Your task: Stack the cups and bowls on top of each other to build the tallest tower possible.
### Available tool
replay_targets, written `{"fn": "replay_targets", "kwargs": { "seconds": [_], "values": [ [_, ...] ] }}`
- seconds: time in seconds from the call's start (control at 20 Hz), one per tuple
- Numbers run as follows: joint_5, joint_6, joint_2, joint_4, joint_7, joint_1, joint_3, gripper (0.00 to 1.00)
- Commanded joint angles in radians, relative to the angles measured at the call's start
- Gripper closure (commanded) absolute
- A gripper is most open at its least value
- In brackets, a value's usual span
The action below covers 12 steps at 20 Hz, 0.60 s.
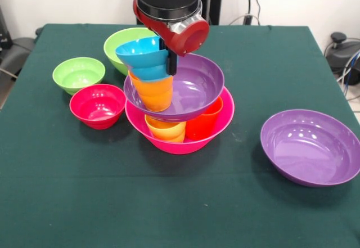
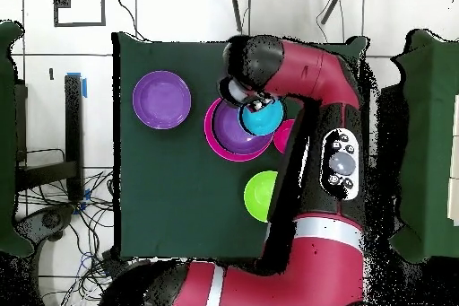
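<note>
Tower (image 1: 179,104) partly built, mid-table. Base is the pink bowl (image 1: 183,141), holding a yellow-orange cup (image 1: 166,130) and a red-orange cup (image 1: 203,123) upright inside it. A purple bowl (image 1: 194,88) sits on those cups, tilted down toward the near left. An orange cup (image 1: 153,92) stands in it at the left side, and the blue bowl (image 1: 145,59) is on or just above that cup, leaning left.

Gripper (image 1: 170,62) comes down right at the blue bowl's right rim, one dark finger showing beside it. It's clamped on the bowl.

Left to stack, by my read: second purple bowl (image 1: 311,145) near right, red bowl (image 1: 98,106) and small green bowl (image 1: 79,74) on the left, bigger green bowl (image 1: 128,44) behind the tower. A green cup isn't visible. So roughly half done, and the lean looks like a risk.

Everything is glossy hard plastic, round, smooth, probably slippery. Cups are narrow with a stepped lower half; purple bowls are wide and shallow. Table (image 1: 169,214) wears a dark green cloth, matte.
</note>
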Motion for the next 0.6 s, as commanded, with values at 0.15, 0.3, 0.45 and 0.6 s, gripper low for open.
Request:
{"fn": "replay_targets", "kwargs": {
  "seconds": [0.15,0.3,0.45,0.6],
  "values": [
    [-0.025,0.153,0.071,-0.01,-0.158,-0.035,0.116,1.0],
    [-0.016,0.137,0.069,0.007,-0.165,-0.044,0.129,1.0],
    [-0.016,0.124,0.069,0.013,-0.174,-0.051,0.139,1.0],
    [-0.016,0.116,0.067,0.021,-0.178,-0.056,0.149,1.0]
  ]
}}
